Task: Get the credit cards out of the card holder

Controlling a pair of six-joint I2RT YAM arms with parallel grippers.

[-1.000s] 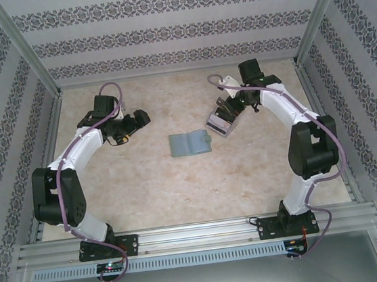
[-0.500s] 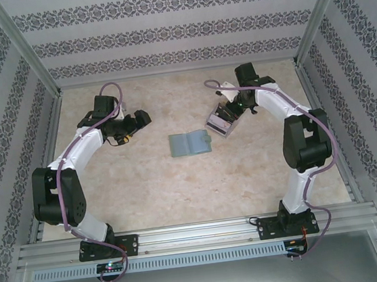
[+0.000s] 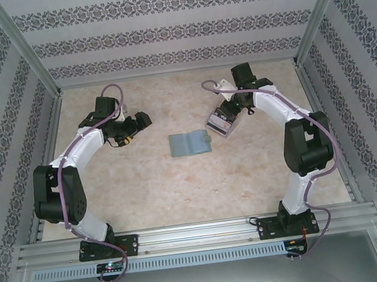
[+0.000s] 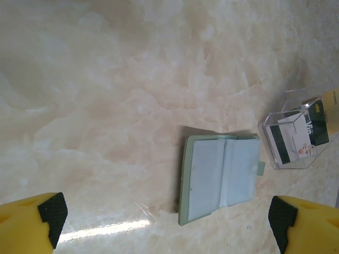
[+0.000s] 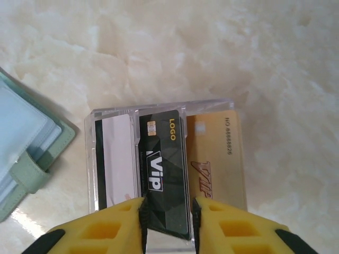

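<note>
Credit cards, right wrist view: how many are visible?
3, side by side in the clear box: white-and-black card left, black VIP card middle, gold card right. Others may hide underneath.

Lettering on two cards, right wrist view

The glossy black rectangular plastic card (image 5: 164,174) carries "LOGO" in gold beside its chip and a large white "ViP" under that. The tan-gold rectangular plastic card (image 5: 217,153) next to it bears a brownish "VIP" and, along one edge, "NO" followed by small digits, mostly eights.
</note>
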